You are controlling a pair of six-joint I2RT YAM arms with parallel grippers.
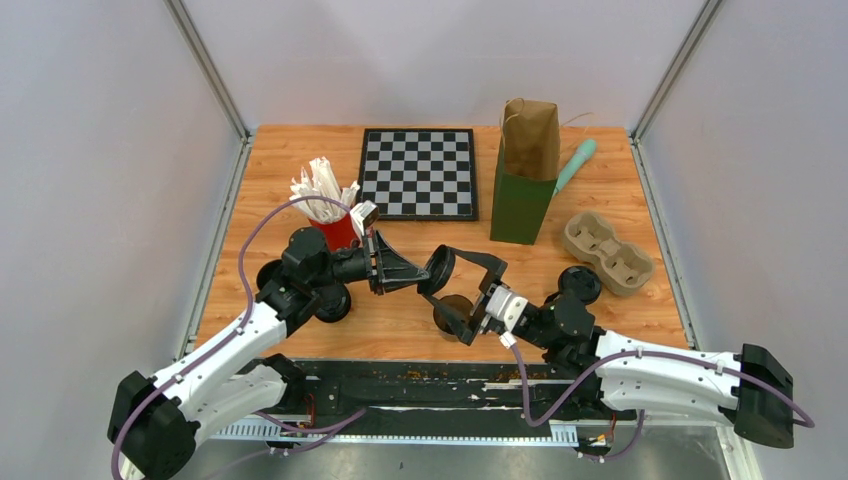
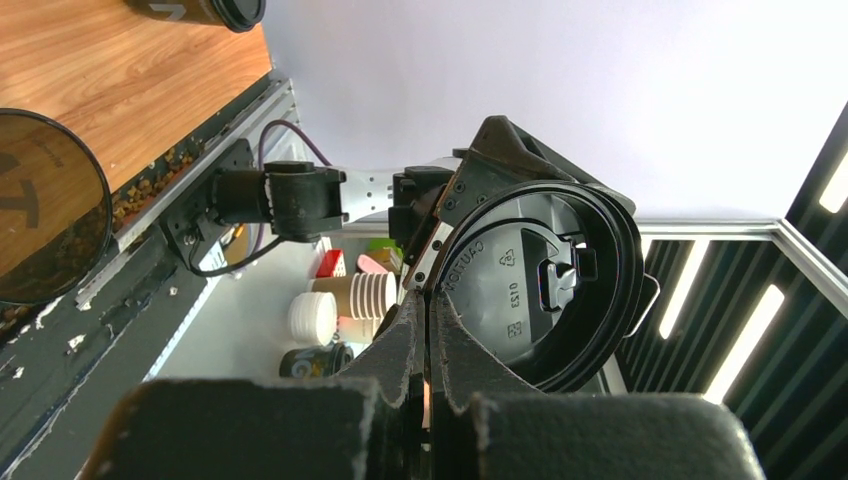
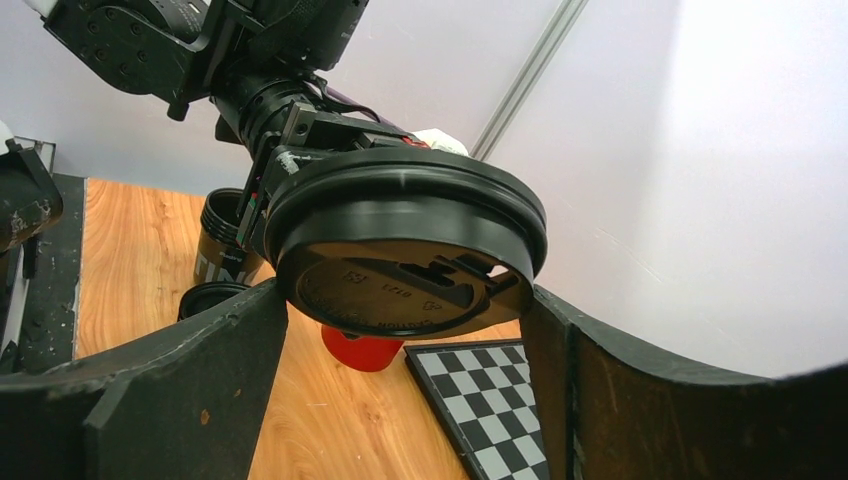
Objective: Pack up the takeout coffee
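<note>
Black plastic lid (image 1: 438, 270), pinched by its rim in the closed left fingers (image 1: 400, 270) above the wooden surface (image 1: 300, 170), faces the right fingers (image 1: 480, 262), spread open on both sides of it from 4 o'clock, while a dark coffee cup (image 1: 455, 306) stands just under them.

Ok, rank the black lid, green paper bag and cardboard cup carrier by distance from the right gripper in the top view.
1. Black lid: between the right gripper's jaws, pinched by the left gripper.
2. Green paper bag: behind, to its right.
3. Cardboard cup carrier: farthest, far right.
</note>
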